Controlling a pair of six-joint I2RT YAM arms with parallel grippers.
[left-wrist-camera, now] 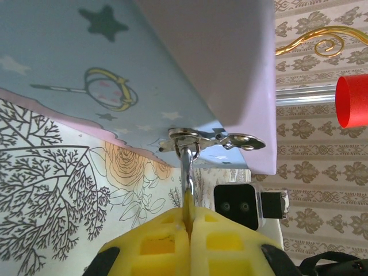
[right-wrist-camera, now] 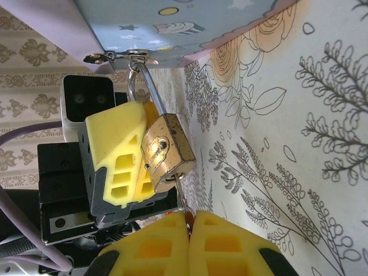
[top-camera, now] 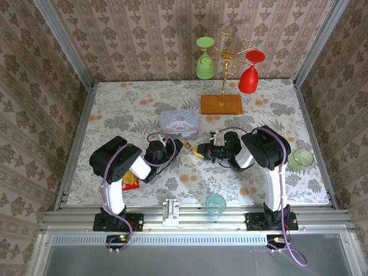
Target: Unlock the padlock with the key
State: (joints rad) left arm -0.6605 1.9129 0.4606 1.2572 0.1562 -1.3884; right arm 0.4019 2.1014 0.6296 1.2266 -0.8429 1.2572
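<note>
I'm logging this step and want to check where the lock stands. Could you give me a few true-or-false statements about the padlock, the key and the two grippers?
1. The padlock hangs by its shackle from the clasp of the pale blue tin. True.
2. The left gripper is shut on the padlock. True.
3. The right gripper is open, away from the key. False: it is shut on the key, which points into the padlock's underside.
4. The red glass stands upright beside the tin. False: it hangs upside down from the gold rack.
</note>
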